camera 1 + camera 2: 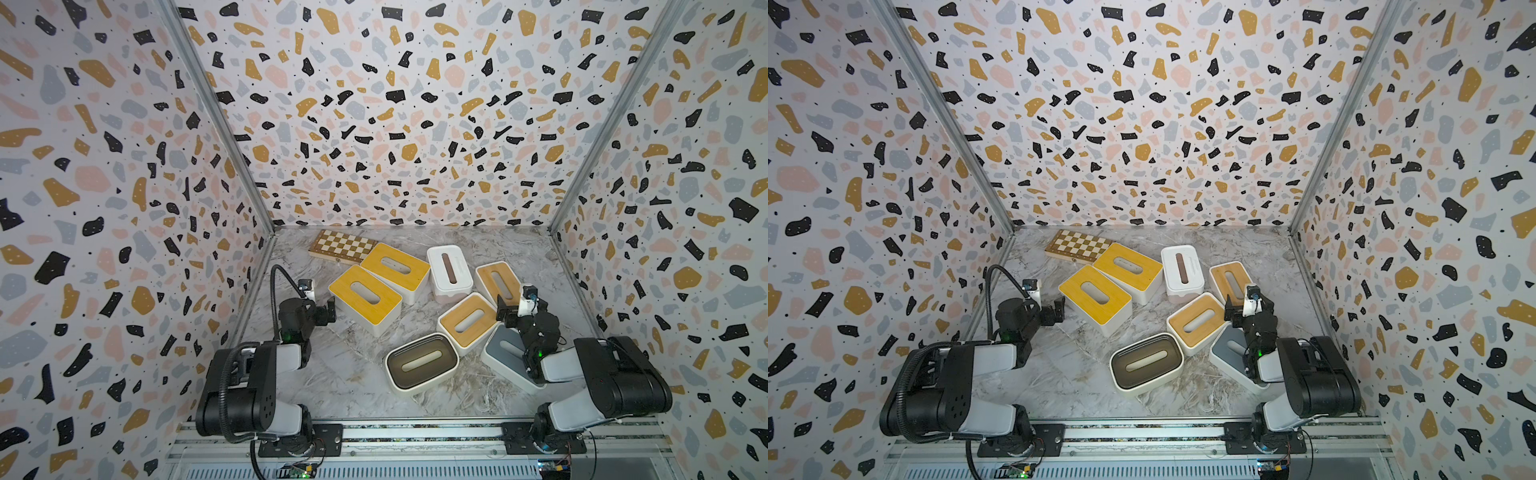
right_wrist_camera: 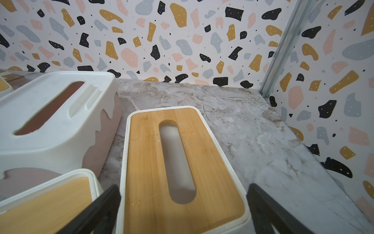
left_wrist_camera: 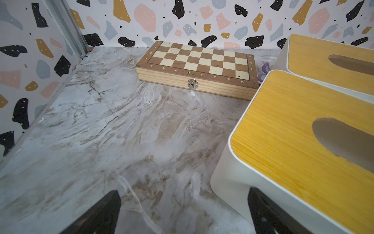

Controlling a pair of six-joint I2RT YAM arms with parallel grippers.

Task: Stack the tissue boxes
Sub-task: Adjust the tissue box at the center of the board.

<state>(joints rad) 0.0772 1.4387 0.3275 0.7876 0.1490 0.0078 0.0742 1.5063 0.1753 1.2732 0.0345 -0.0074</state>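
In both top views the seven tissue boxes lie singly on the marble table, none stacked. The right gripper hangs over the near end of the far light-wood-lidded box, close to the table's right edge. The left gripper sits just off the left end of the near yellow-lidded box. The left wrist view shows that gripper's jaws spread over bare marble, with the yellow-lidded box off to one side and a chessboard ahead. The right wrist view shows spread, empty jaws straddling the light-wood-lidded box's short end. Its long axis runs straight away toward the far edge, so the fingers face its long sides. The right arm looks better placed: a descent and a squeeze across the narrow width should do.
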